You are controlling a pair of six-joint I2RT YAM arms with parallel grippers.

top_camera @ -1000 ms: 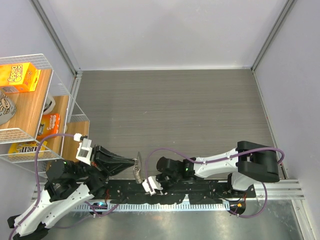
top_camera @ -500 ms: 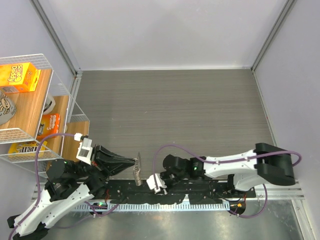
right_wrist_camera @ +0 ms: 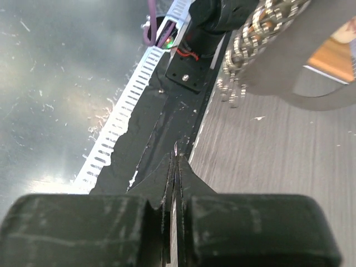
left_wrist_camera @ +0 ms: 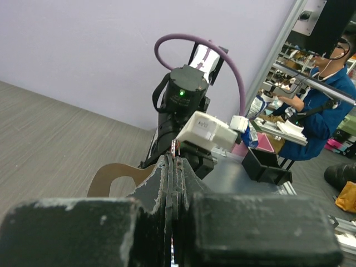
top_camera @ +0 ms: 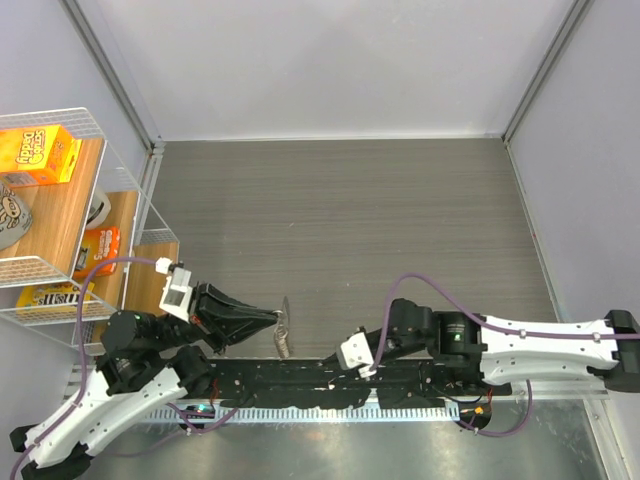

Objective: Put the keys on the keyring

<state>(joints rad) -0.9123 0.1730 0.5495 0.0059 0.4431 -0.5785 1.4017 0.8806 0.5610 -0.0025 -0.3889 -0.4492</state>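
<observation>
Keyring: glittery silver small-link strip, dangling from left end effector

Top view: bright, even overhead light, sharp throughout, with faint soft shadows on the table and a dull sheen on the metal plate at the bottom. Left wrist view: the left gripper at the bottom edge is blurred, the background sharper. Right wrist view: white glare on the plate at left; the keyring at upper right and the right gripper are out of focus.
</observation>
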